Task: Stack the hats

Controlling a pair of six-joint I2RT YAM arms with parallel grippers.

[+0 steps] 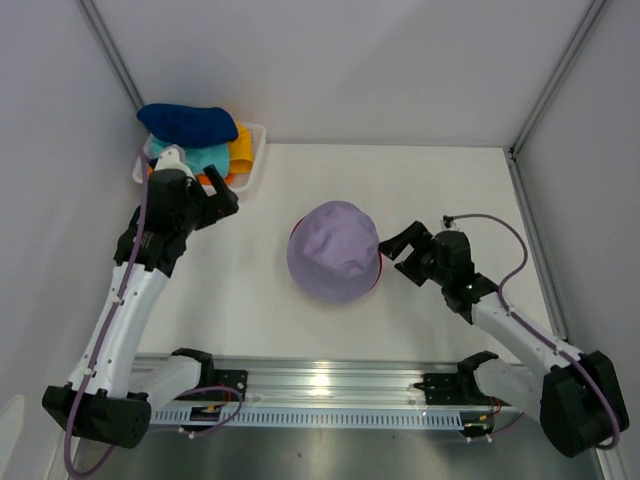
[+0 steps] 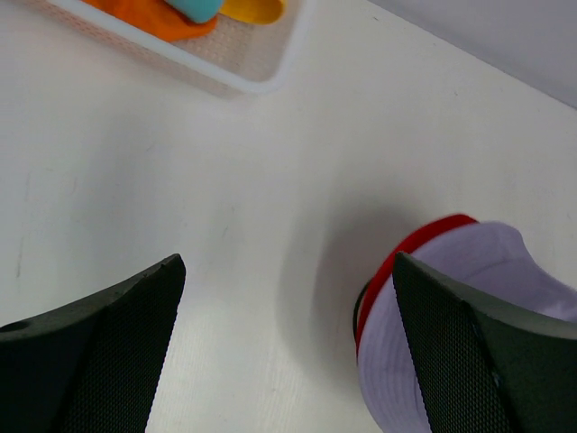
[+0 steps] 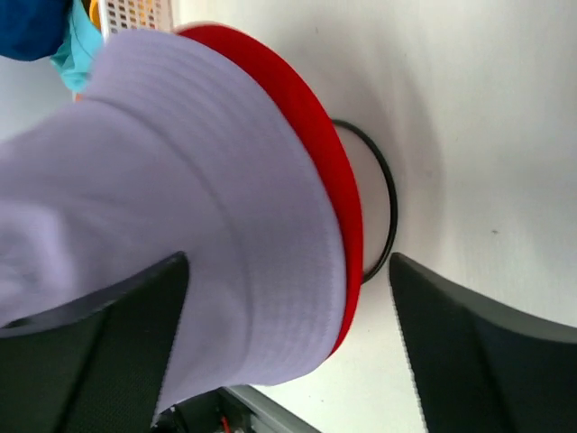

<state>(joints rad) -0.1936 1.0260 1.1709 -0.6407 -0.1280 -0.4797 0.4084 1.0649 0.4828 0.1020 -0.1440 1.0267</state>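
Four hats lie heaped in the basket point(image 1: 255, 150) at the upper left of the top view, blue hat point(image 1: 188, 122) uppermost, with teal hat point(image 1: 205, 155), orange hat point(image 2: 149, 16) and yellow hat point(image 1: 243, 148) under and beside it. My left gripper point(image 1: 225, 200) hangs just beside them, fingers spread wide on nothing. A careless pinch there could, I judge, drag a second hat out with the first, or tug the light basket along.

At centre frame the lilac hat point(image 1: 333, 248) covers the red hat point(image 3: 325, 153), with only a red brim edge showing, over a black wire ring point(image 3: 388, 198). My right gripper point(image 1: 395, 255), to its right, is also spread and empty and sits near that brim. A bump could slide the lilac hat off or skew the pile.

No brand, label or writing is readable anywhere.
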